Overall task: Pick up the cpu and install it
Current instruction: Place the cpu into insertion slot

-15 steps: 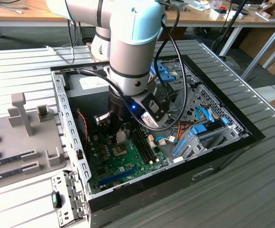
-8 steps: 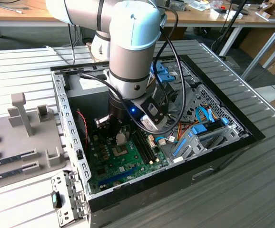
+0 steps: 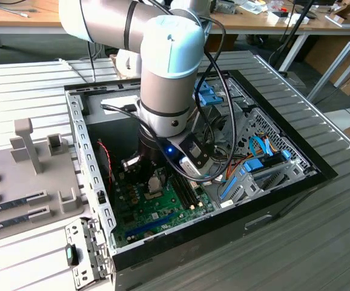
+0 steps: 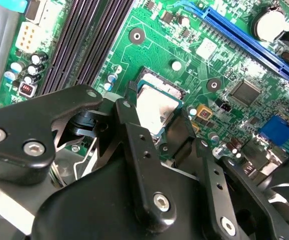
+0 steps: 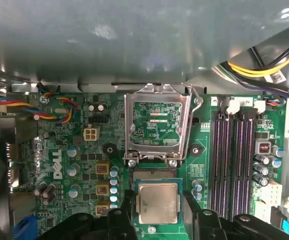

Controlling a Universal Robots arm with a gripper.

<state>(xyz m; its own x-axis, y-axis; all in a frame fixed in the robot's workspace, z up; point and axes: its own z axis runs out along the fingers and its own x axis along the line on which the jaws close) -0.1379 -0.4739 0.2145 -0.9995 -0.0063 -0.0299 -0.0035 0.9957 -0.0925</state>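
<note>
The cpu, a small square chip with a silver-grey top and a thin green rim, sits between my gripper's two black fingers, which are shut on its sides. It hangs just over the open socket, whose contact field shows past one edge of the chip. The hinged metal socket frame stands flipped open beyond it. The second wrist view has the cpu in the same hold, and my gripper close over the green motherboard. In the exterior view my gripper reaches down into the computer case.
Black memory slots run beside the socket, and a blue expansion slot lies further off. Cable bundles and the case's metal wall are close by. A grey parts tray lies at the exterior view's left.
</note>
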